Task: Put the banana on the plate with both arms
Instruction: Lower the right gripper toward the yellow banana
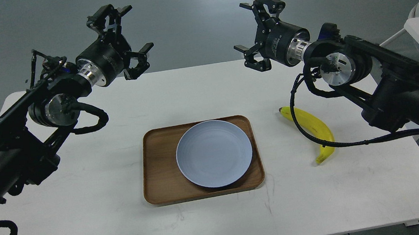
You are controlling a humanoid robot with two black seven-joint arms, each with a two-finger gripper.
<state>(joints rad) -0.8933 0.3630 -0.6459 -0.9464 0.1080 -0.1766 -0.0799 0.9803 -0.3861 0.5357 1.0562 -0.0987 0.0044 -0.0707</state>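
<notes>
Banana [315, 131] below right gripper [257, 35], off the plate [214, 153].
Lying diagonal, dark tip toward that gripper; left gripper [127, 40] spread too, both empty.

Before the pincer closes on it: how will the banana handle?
The banana looks curved and lies flat on the table, so a push would probably spin it, not roll it. Its smooth skin may slip in a pinch, and it is likely soft enough to bruise. Both the right pincer and the left pincer are open above the table.
</notes>
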